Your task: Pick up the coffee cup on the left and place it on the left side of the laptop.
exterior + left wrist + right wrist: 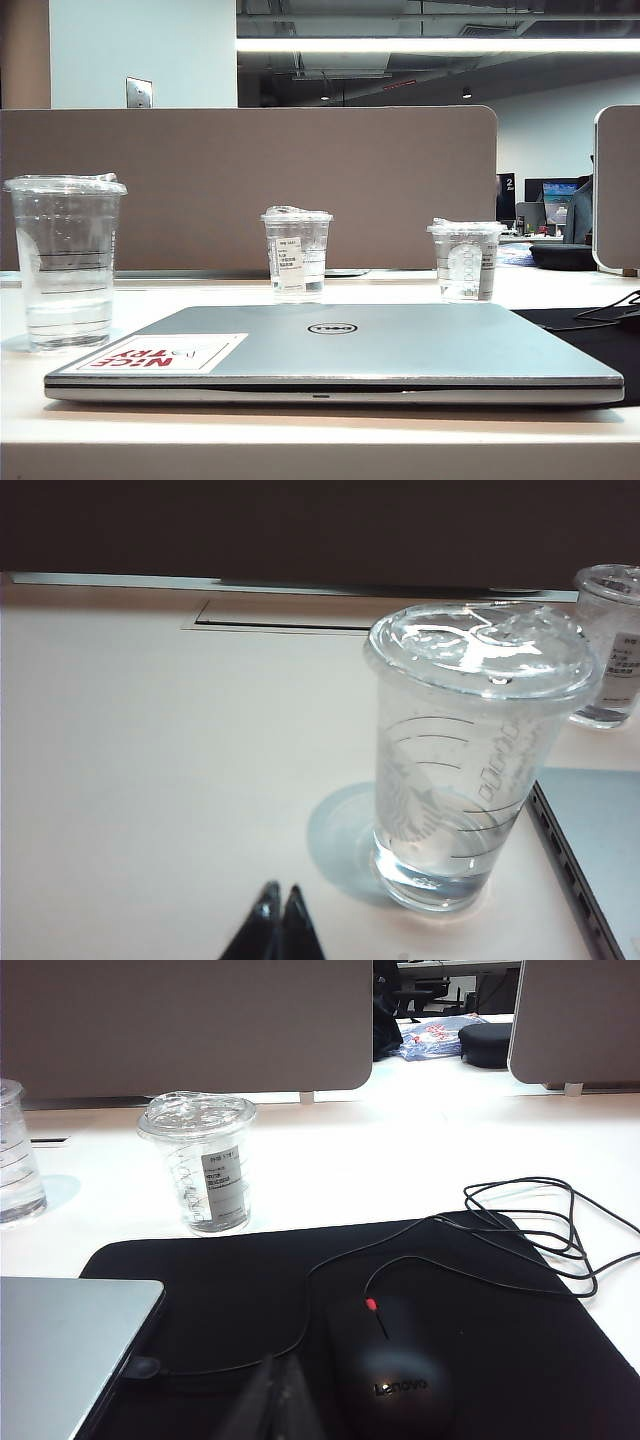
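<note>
The coffee cup (66, 262), tall, clear, lidded and ringed with thin black lines, stands upright on the white table just left of the laptop (400, 350), a closed silver Dell with a "NICE TRY" sticker. The left wrist view shows the cup (470, 760) close ahead, beside the laptop's edge (600, 830). My left gripper (282, 892) is shut and empty, a short way from the cup's base. My right gripper (280, 1390) hangs shut and empty over a black mouse pad (480, 1320), near the laptop's corner (60, 1340). Neither gripper shows in the exterior view.
Two shorter lidded cups stand behind the laptop, one with a white label (296, 253), one with a round logo (466, 260). A black Lenovo mouse (395, 1365) and its looping cable (520, 1230) lie on the pad. A grey divider (250, 180) closes the back.
</note>
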